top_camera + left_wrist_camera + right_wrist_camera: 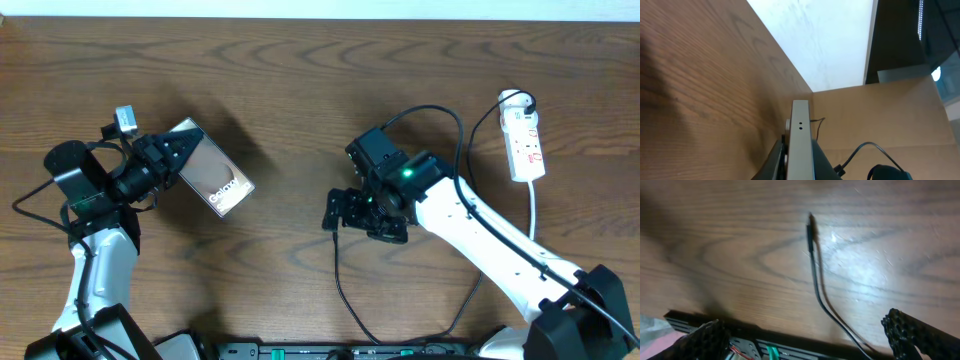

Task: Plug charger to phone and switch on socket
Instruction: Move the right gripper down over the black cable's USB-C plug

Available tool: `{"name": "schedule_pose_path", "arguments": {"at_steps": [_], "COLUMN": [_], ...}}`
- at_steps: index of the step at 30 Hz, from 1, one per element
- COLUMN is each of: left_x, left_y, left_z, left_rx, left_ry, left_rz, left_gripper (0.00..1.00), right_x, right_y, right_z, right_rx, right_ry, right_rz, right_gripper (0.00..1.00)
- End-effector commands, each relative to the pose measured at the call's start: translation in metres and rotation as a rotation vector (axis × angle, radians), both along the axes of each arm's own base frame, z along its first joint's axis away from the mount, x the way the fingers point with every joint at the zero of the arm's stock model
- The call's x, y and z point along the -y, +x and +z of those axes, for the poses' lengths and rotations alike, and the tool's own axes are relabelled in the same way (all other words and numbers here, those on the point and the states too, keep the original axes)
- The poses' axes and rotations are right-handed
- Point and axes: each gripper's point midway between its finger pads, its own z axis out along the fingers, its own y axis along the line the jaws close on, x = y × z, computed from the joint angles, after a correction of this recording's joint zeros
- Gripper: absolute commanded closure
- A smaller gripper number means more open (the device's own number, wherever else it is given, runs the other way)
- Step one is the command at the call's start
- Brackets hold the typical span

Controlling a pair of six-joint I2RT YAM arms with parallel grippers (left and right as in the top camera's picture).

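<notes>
Dark fingers (912, 332) of the right pincer (805, 322) frame the bottom of the wrist view. They are spread wide and empty, straddling the charger (814, 275), whose tip points up-frame on the surface (715, 240); likely lined up for a pick. At overhead left, the left pincer (168, 155) is clenched on the phone (215, 172), seemingly raised off the wood with one short end free, probably to present its port. Socket (525, 140) lies at upper right, well apart from both arms.
</notes>
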Motion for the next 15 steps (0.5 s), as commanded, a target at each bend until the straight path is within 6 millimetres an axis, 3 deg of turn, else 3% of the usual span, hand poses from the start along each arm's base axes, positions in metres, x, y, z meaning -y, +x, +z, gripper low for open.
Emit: {"name": "schedule_pose_path", "arguments": {"at_steps": [1,8,15], "left_x": [-0.005,-0.004,-0.004], "left_y": [0.003,0.003,0.003], "left_z": [0.002,0.001,0.001], "left_rx": [0.027,0.039,0.039], "left_ry": [0.03,0.043,0.043], "left_rz": [0.017,0.013,0.014], "left_gripper": [0.92,0.93,0.93], "right_x": [0.006,0.001,-0.001], "right_y": [-0.002,-0.012,-0.013], "right_z": [-0.014,-0.048,-0.067], "right_rx": [-0.054,-0.187,-0.221], "right_ry": [-0.049,-0.092,-0.125], "right_rz": [-0.021,0.001,0.039], "right_gripper": [0.01,0.06,0.01]}}
